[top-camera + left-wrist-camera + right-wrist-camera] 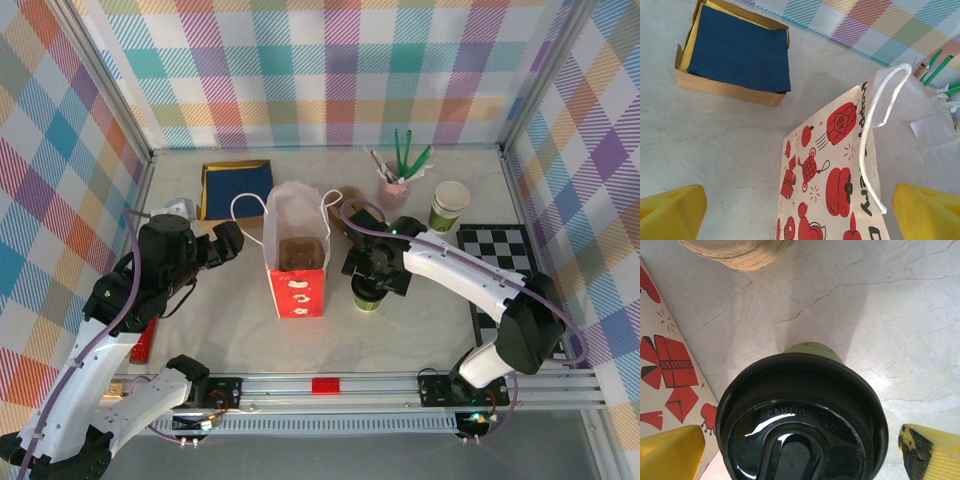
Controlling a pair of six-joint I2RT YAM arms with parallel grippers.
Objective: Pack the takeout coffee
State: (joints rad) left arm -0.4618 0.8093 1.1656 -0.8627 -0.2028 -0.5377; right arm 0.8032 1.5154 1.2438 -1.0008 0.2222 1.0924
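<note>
Straddling the takeout coffee (367,297), right of centre, with right tool (374,268) wide open, gripping nothing; holding left tool (226,243) open, empty, left of the red bag (297,283); not yet packing.

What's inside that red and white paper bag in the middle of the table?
From above, the bag holds something brown with a round hollow, maybe a cardboard cup holder. Its walls hide whatever lies lower down.
</note>
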